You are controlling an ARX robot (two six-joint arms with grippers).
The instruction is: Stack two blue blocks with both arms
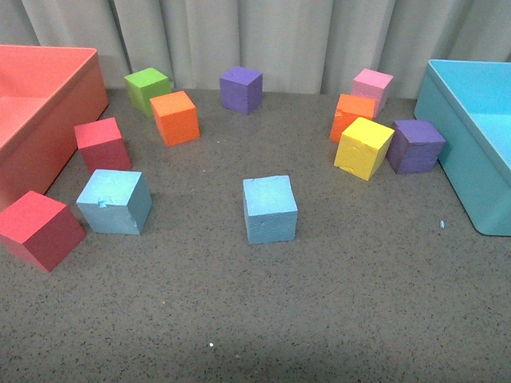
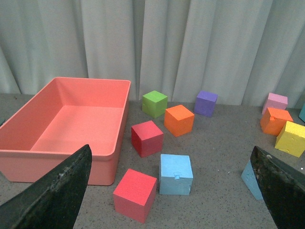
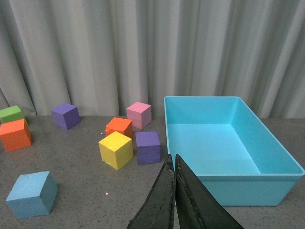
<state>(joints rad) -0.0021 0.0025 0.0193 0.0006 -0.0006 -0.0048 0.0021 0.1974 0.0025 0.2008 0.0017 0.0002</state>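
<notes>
I am holding my left gripper (image 2: 171, 150) wide open, with nothing between its fingers (image 2: 62, 191). I am pressing my right gripper (image 3: 172, 160) fully closed, finger against finger, on nothing. Both are hanging above the table (image 1: 319, 319).

The plain blue block (image 1: 270, 209) is sitting alone mid-table, and I am placing everything else by it. The nicked blue block (image 1: 114, 201) is lying to its left, well apart, both flat on the table, unstacked. A red cube (image 1: 40, 230) is sitting further left, just beside the nicked one. A yellow cube (image 1: 363, 148) is resting behind the plain block, to its right. The red bin (image 1: 48, 56) is standing far to its left, the turquoise bin (image 1: 455, 128) far to its right.
</notes>
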